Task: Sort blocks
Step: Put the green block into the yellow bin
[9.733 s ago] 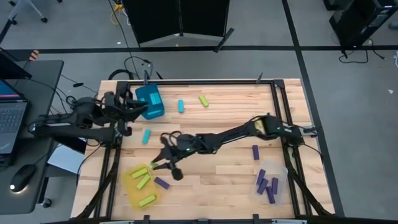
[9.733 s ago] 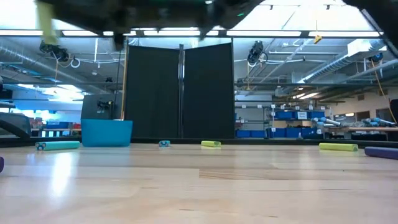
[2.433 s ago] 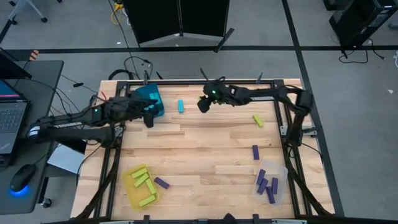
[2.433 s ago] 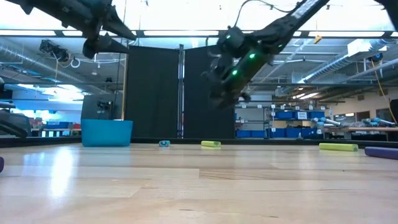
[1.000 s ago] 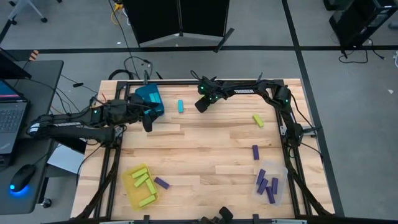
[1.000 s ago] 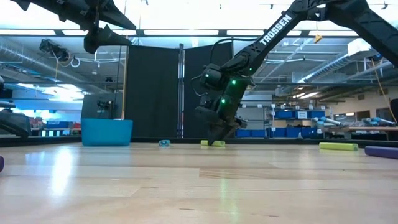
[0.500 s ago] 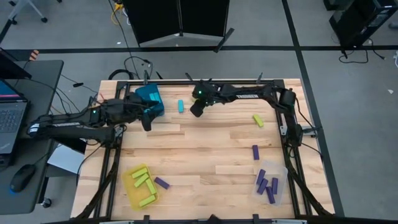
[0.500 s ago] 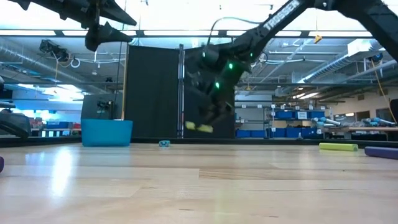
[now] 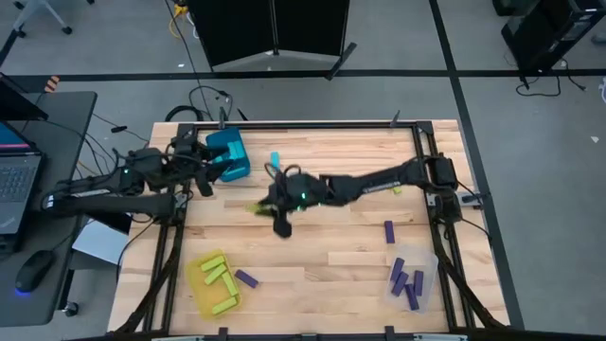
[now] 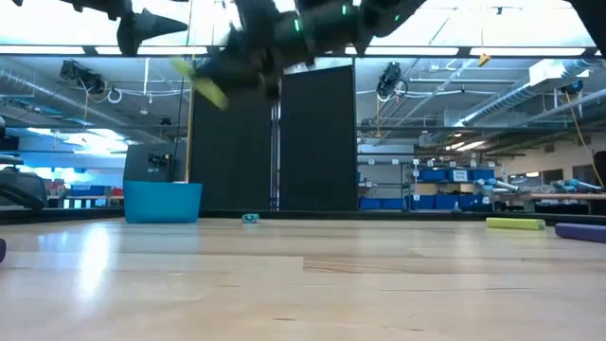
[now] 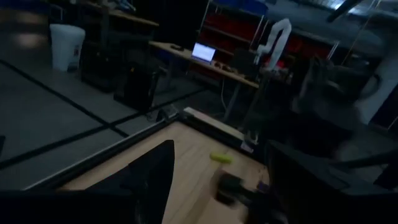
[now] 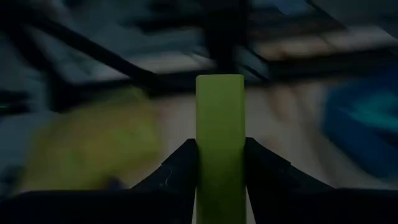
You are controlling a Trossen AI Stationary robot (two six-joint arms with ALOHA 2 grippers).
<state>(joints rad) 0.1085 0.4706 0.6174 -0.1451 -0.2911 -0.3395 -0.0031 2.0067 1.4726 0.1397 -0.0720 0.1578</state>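
Now — right pincer (image 9: pixel 268 206) clamped on a green block (image 12: pixel 219 143), held above mid-desk (image 9: pixel 331 246) | left pincer (image 9: pixel 199 166) beside the teal bin (image 9: pixel 227 154), fingers apart | cyan block (image 9: pixel 276 159) lies near that bin | green blocks in the yellow bin (image 9: pixel 201 284) | purple blocks (image 9: pixel 407 281) in the clear bin — one (image 9: pixel 389 231) loose nearby.

arms: dark, jointed | right arm (image 9: pixel 369 182): green lights

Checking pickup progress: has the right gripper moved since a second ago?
Yes. The right gripper, holding a yellow-green block, has swung from the table's far edge near the teal bin toward mid-table, nearer the yellow bin.
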